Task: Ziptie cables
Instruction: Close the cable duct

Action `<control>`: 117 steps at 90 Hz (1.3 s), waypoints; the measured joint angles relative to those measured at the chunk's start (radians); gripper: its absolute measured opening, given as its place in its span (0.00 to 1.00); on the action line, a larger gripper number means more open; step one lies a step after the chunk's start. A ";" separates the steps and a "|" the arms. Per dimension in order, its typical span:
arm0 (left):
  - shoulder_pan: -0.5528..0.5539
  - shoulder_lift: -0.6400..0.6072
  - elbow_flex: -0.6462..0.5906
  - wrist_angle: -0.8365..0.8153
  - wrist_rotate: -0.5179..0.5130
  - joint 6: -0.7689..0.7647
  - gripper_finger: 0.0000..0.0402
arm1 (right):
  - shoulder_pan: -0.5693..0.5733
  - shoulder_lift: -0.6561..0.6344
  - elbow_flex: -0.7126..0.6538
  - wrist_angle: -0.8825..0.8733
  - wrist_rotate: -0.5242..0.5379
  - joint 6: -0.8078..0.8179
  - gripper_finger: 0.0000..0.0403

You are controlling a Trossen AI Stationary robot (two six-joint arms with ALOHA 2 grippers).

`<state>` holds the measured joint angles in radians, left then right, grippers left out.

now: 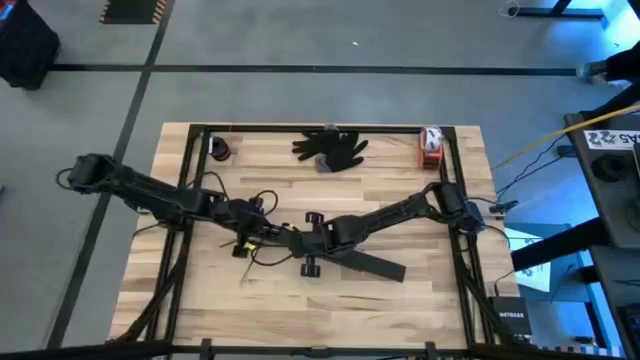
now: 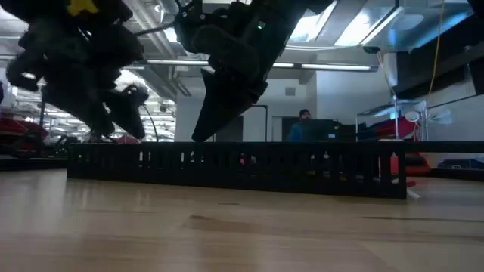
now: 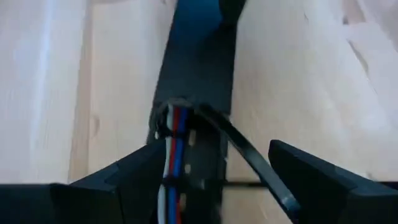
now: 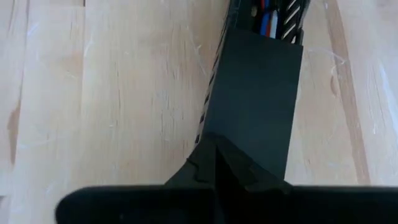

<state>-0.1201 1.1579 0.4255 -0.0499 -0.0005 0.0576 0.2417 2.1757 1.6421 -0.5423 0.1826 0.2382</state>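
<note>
The cables [image 3: 175, 140], a bundle of red, blue and white wires, lie in a long black slotted bar [image 2: 302, 162] at mid-table. Part of the bar [image 4: 255, 93] has a flat black cover, and the cables [image 4: 268, 17] show beyond its end. A thin black strap [image 3: 249, 155] loops round the bundle and trails off sideways. My left gripper [image 3: 217, 144] is open, one finger on each side of the bundle; whether it touches the bundle does not show. It also appears in the high view [image 1: 270, 236]. My right gripper [image 4: 214, 152] is shut, close beside the left [image 1: 296, 240]. My right gripper has its shut fingertips [image 4: 217, 165] against the bar's flat black cover [image 4: 239, 140], short of the uncovered end with the cables. The fingers slant down from the table's right side, along the bar. Whether they pinch an edge or only rest on top is hidden by the fingers.
A black glove [image 1: 332, 148] lies at the far middle, an orange-and-white object [image 1: 431, 146] at the far right, a small dark item [image 1: 220, 149] at the far left. Black frame rails [image 1: 190, 200] run along the table's sides. A person [image 2: 303, 125] sits far behind the table.
</note>
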 joint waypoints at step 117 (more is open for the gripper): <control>-0.051 0.254 -0.296 0.762 -0.014 -0.249 0.67 | -0.019 0.002 -0.002 0.055 -0.027 -0.002 0.00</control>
<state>-0.1714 1.4122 0.1295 0.7117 -0.0145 -0.1913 0.2224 2.1773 1.6405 -0.4877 0.1554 0.2367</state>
